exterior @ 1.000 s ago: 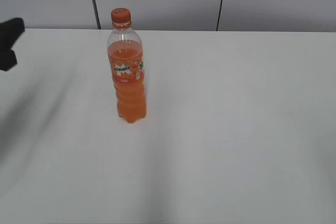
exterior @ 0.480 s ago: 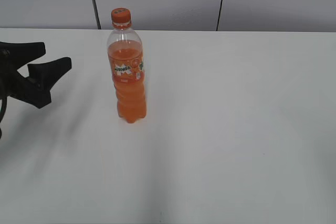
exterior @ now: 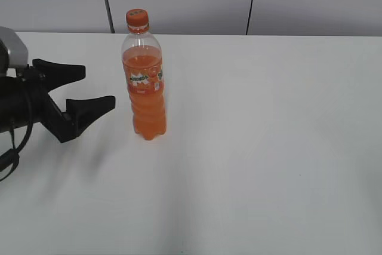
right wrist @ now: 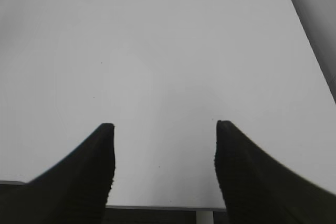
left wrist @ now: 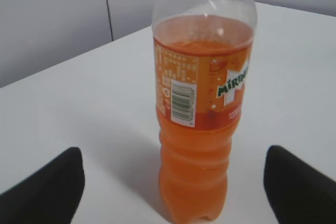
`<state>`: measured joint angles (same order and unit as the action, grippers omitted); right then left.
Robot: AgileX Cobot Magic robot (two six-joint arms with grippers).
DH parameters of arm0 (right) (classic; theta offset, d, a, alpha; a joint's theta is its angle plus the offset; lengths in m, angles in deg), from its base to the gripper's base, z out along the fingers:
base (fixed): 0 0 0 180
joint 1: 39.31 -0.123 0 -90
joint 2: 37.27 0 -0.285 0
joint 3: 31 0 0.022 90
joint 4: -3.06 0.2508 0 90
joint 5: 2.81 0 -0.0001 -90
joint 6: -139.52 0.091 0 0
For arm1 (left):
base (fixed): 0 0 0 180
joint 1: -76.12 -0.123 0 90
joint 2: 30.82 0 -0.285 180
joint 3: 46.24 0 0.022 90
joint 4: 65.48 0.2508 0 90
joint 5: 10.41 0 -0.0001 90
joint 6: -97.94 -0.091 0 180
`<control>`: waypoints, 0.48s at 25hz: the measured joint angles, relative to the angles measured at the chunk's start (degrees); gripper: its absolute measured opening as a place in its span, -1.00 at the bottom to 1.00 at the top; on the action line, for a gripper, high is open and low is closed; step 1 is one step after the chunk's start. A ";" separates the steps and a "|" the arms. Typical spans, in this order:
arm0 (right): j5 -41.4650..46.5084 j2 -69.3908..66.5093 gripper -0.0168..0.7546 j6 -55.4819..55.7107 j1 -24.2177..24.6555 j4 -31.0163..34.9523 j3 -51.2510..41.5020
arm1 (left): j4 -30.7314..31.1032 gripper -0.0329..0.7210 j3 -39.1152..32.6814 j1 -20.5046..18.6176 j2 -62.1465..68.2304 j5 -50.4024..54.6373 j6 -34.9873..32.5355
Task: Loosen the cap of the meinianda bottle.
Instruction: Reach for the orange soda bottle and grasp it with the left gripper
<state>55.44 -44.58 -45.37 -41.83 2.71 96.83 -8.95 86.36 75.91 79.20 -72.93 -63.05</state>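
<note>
1. While the bottle (exterior: 145,82) stands upright on the white desk (exterior: 268,135), left of centre near the back edge, its orange cap (exterior: 136,20) is screwed on and nothing touches it.
2. Left gripper (exterior: 89,88) sits just left of the bottle at label height, fingers (exterior: 89,108) spread wide, clear of the plastic, holding nothing.
3. Left wrist view: bottle centred between the two finger tips; cap and neck cut off at top, fingers only partly in frame.
4. Right gripper (right wrist: 164,145): fingers apart over bare desk, empty. Not visible in the exterior view.
</note>
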 joint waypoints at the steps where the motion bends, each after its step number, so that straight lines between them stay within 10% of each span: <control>1: 0.00 0.00 0.22 0.00 0.00 0.00 0.00 | 0.41 0.76 0.73 0.26 1.15 -0.15 0.19; 12: 0.00 0.00 0.22 0.00 0.00 0.00 0.00 | 0.61 0.76 8.46 7.02 9.14 4.80 0.59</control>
<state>55.44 -44.58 -45.37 -41.83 2.71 96.83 -8.35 94.82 82.93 88.34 -68.13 -62.46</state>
